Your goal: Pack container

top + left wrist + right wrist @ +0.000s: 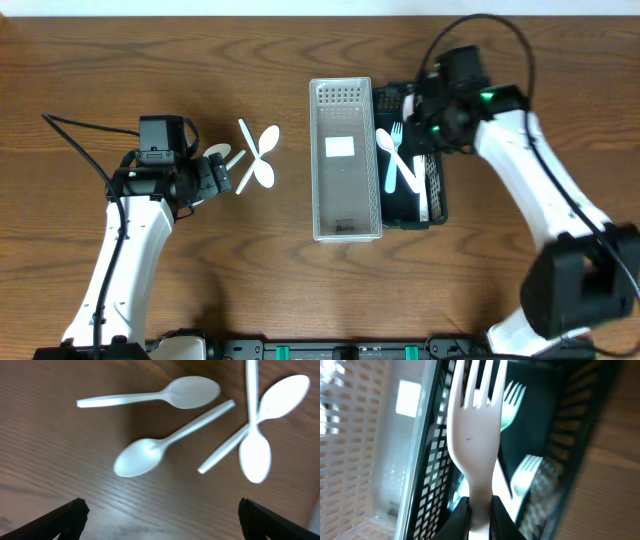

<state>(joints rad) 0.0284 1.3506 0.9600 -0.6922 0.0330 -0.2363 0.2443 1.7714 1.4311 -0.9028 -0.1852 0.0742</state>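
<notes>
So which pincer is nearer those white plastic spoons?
Left. Left pincer sits open beside the white plastic spoons; right pincer is over the black mesh basket, gripping a white plastic fork.

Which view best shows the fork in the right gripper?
Right wrist: the white fork fills the frame, handle pinched in the right gripper. Overhead hides it under that gripper; left wrist shows only spoons.

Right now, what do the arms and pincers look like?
Left arm and right arm: white tubular links, black joint housings. Black cable trails off the left; another loops over the right. Green light near the right wrist. Left pincer and right pincer: both black. No readable markings.
</notes>
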